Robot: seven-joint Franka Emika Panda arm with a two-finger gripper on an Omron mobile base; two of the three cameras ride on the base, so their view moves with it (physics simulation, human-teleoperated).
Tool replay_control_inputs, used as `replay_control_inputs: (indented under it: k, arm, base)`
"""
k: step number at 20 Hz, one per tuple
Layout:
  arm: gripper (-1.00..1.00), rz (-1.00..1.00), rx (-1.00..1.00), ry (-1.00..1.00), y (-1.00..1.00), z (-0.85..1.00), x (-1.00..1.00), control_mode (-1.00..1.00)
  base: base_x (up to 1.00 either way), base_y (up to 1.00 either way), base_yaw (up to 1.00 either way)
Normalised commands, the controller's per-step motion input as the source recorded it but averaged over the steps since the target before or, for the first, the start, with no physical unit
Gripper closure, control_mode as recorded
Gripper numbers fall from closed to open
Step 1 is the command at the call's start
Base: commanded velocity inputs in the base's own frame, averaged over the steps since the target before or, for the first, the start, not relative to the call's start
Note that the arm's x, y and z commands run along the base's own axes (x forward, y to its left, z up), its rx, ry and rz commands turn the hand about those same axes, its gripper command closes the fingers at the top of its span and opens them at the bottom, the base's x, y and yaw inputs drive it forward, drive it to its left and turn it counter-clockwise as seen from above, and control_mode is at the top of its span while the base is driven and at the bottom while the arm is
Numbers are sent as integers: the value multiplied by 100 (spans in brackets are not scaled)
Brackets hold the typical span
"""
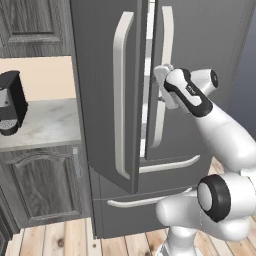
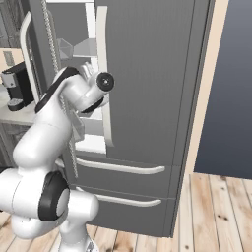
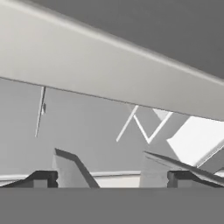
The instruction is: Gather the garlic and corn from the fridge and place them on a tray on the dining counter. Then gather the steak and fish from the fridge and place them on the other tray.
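The tall dark-grey French-door fridge (image 1: 200, 60) is seen with its left door ajar. The hand (image 3: 111, 177) is held open, empty, at the right door's pale handle (image 1: 161, 100), at 12 o'clock from the base.

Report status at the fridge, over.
Pincer open, empty, at right door handle. Fridge left door ajar. Food not visible yet. Right door shut.

the white arm rose from its base, bent sharply at the dark elbow joint, and reached forward and up with the forearm sloping upward. the wrist was turned sideways at about mid-height. the claw (image 3: 111, 178) stood with its jaws spread wide, the two dark fingertips (image 3: 41, 178) well apart, gripping nothing.
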Motion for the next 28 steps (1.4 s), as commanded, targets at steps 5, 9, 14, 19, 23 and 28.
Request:
replay_control_inputs:
  k: [5,9,14,19,23,28]
  arm:
    - [-100,0,20,5,25,0,1,-100]
    - [-100,0,17,6,33,-1,0,-100]
    - [-100,0,15,8,23,-19,21,-100]
    - [-100,0,13,11,8,-21,45,-100]
    - [-100,2,8,1,29,0,4,-100]
    - [-100,7,4,0,29,0,-35,-100]
  base:
    - [0,0,0]
    - [0,0,0]
    - [0,0,0]
    - [0,0,0]
    - [0,0,0]
    - [0,0,0]
